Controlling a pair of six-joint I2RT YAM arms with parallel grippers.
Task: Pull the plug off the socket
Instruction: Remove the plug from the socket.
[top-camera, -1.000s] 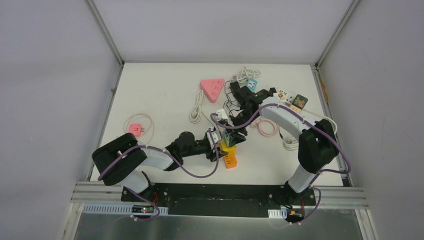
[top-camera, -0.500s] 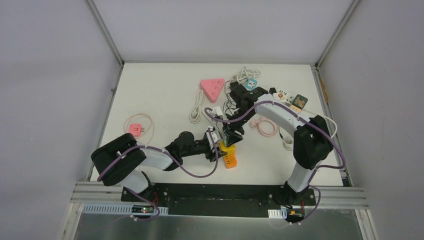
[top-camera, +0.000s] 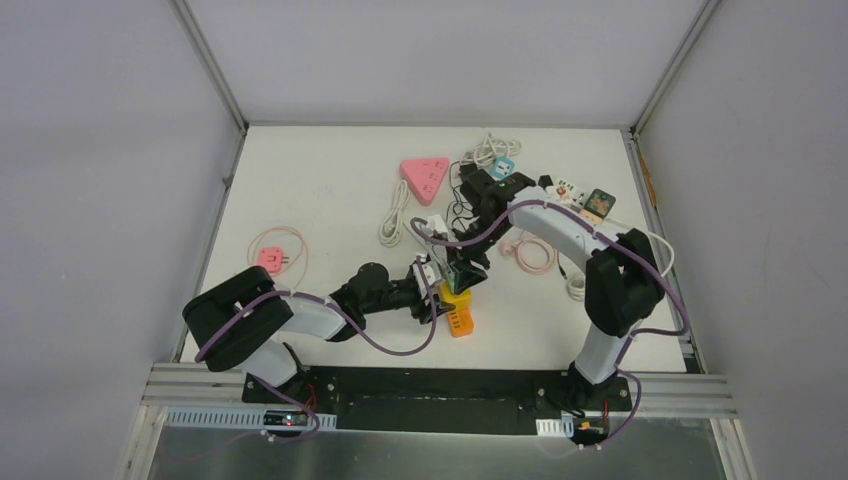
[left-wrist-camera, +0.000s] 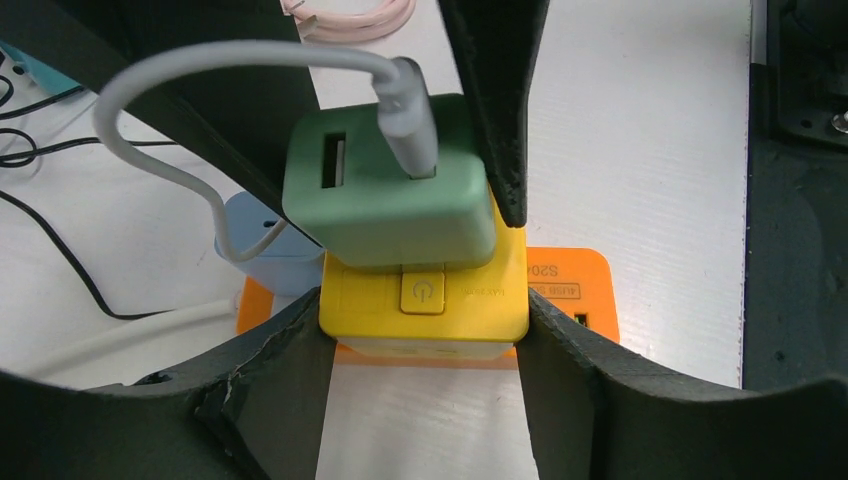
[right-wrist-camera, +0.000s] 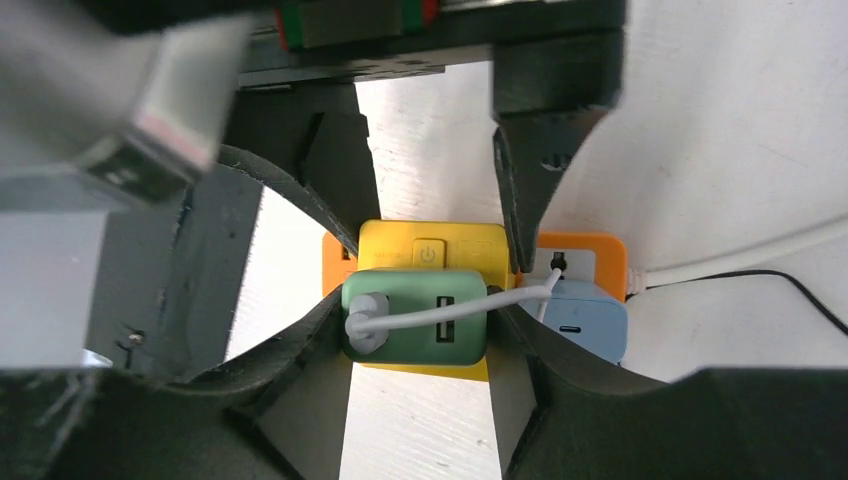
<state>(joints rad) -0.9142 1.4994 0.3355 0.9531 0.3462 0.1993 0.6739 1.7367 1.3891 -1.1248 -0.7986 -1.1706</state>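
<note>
A yellow socket cube (left-wrist-camera: 425, 290) sits on an orange power strip (left-wrist-camera: 570, 300) near the table's front middle; it also shows in the top view (top-camera: 457, 300). A green plug (left-wrist-camera: 390, 195) with a white cable sits in the yellow socket. My left gripper (left-wrist-camera: 425, 340) is shut on the yellow socket from the left. My right gripper (right-wrist-camera: 420, 325) is shut on the green plug (right-wrist-camera: 415, 318) from above. A light blue charger (right-wrist-camera: 585, 320) is plugged in beside it.
A pink triangular power strip (top-camera: 424, 177), a white coiled cable (top-camera: 394, 214), a pink adapter with cable (top-camera: 271, 258), a teal cube (top-camera: 503, 167), small adapters (top-camera: 585, 198) and a pink cable coil (top-camera: 535, 255) lie on the white table (top-camera: 320, 190).
My right arm moved slightly left and stayed closed around the green plug. My left arm has not moved.
</note>
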